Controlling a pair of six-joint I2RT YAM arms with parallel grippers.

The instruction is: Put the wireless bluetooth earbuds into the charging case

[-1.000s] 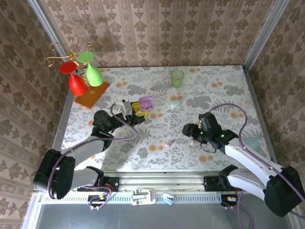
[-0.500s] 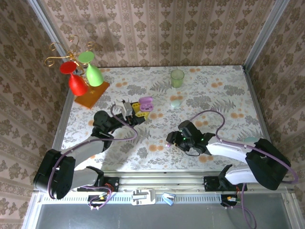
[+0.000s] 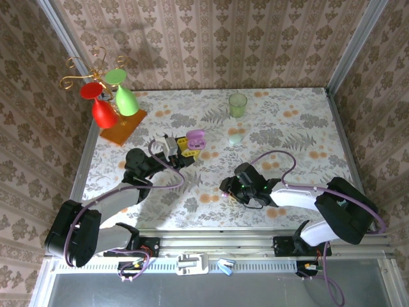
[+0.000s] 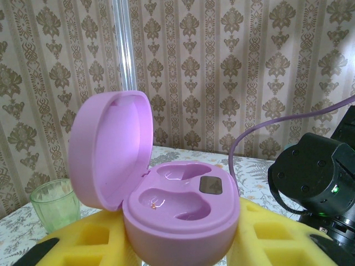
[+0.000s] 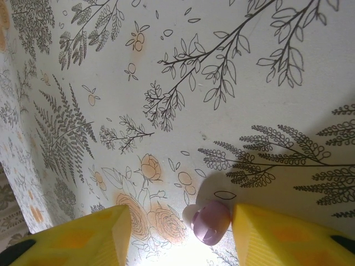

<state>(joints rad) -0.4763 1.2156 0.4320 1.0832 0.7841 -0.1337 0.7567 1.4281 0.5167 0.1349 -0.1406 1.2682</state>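
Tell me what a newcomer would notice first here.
An open pink-purple case sits gripped in the left jaws, left of centre. A tiny matching earbud lies on the flowered table between the open right jaws, near the front. A red glass and a green glass hang at the far left corner.

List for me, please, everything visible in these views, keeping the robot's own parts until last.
charging case: one, pinkish-purple, lid open and both wells empty, clamped in the left gripper
earbud: one, pinkish-purple, lying on the table between the right gripper's fingers
cup: one, translucent green, far middle of the table
rounded object: one, pale mint, just nearer than the cup; too small to name
stemmed glasses: two, one red and one green, hung upside down on the rack
rack: one, gold wire on an orange base, far left corner
table: one, floral cover
left gripper: yellow fingers, shut on the case
right gripper: yellow fingers, open around the earbud
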